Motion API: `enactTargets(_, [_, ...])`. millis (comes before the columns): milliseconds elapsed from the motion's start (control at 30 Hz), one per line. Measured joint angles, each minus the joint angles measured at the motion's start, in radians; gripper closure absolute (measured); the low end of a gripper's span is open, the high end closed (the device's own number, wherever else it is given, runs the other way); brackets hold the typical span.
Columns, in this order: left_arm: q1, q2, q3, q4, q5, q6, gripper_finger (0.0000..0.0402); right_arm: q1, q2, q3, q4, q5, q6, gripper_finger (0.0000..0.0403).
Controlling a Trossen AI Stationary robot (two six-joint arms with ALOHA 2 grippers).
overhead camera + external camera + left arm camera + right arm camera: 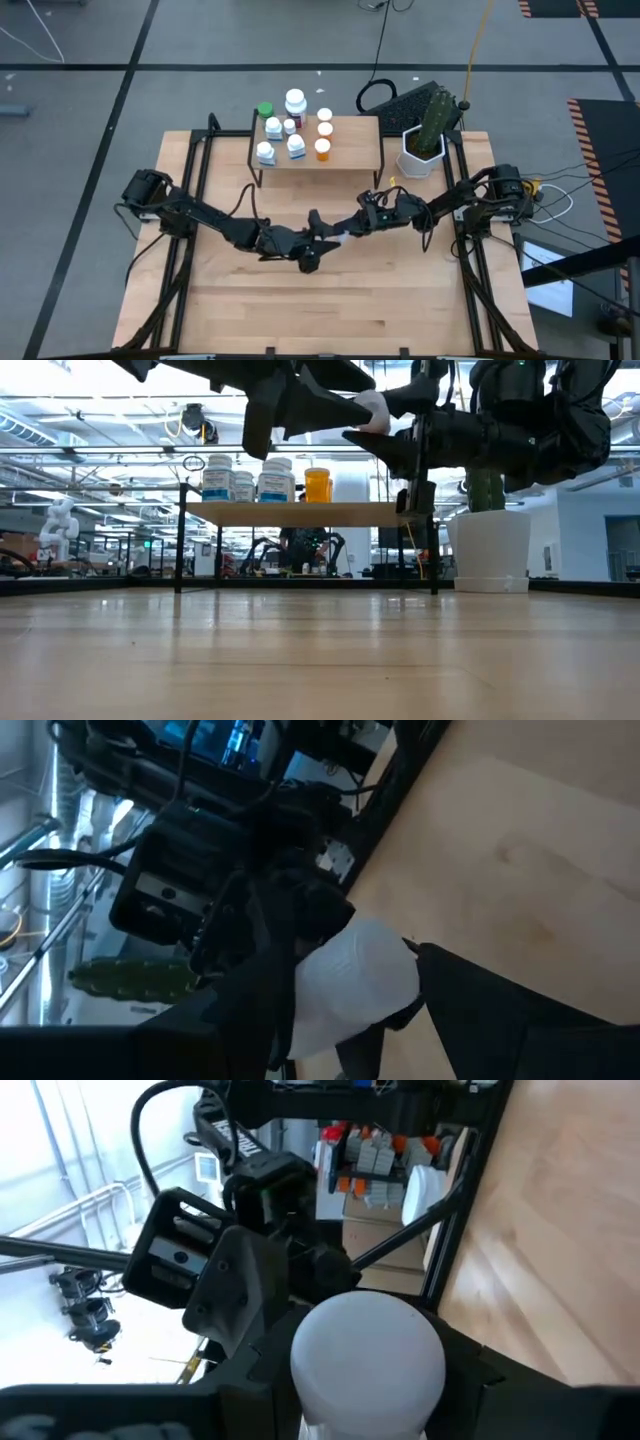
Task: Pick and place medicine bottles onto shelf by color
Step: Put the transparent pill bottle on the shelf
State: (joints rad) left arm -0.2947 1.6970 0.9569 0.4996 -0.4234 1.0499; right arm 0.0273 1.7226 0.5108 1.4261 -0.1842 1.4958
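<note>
Low view shows a small white pill bottle (374, 412) held up between both grippers. The right gripper (352, 229) pinches it; I cannot tell if the left gripper (322, 243) grips. It looks light, hard and smooth, so squeeze its sides.

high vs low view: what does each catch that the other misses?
High only: the sorted layout on the shelf, with a green-capped bottle at its back corner, and both arms' reach from the table's sides. Low only: the white bottle held well above the table, between the two grippers. Both: bottles on the shelf, the cactus pot beside it.
</note>
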Motion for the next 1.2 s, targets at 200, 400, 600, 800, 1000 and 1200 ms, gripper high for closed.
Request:
enactTargets(200, [0.012,0.000,0.000,0.001,0.013,0.003,0.0167,0.000,0.000,0.024,-0.001,-0.011,-0.022,0.0266])
enactTargets(400, [-0.003,0.000,0.000,-0.002,-0.007,-0.027,0.0167,-0.014,0.000,0.030,-0.010,-0.109,-0.256,0.0266])
enactTargets(600, [-0.043,0.000,0.000,-0.016,-0.057,-0.188,0.0167,-0.017,-0.001,-0.005,-0.060,-0.225,-0.832,0.0266])
enactTargets(800, [-0.079,0.000,0.000,-0.150,-0.197,-0.592,0.0167,0.037,0.000,-0.011,-0.188,-0.135,-1.419,0.0266])
enactTargets(1000, [-0.073,-0.001,0.000,-0.418,-0.165,-1.109,0.0167,0.139,0.000,-0.012,-0.231,0.273,-2.098,0.0266])
enactTargets(1200, [-0.017,-0.001,0.000,-0.456,0.040,-1.376,0.0167,0.238,0.000,0.022,-0.233,0.689,-2.748,0.0266])
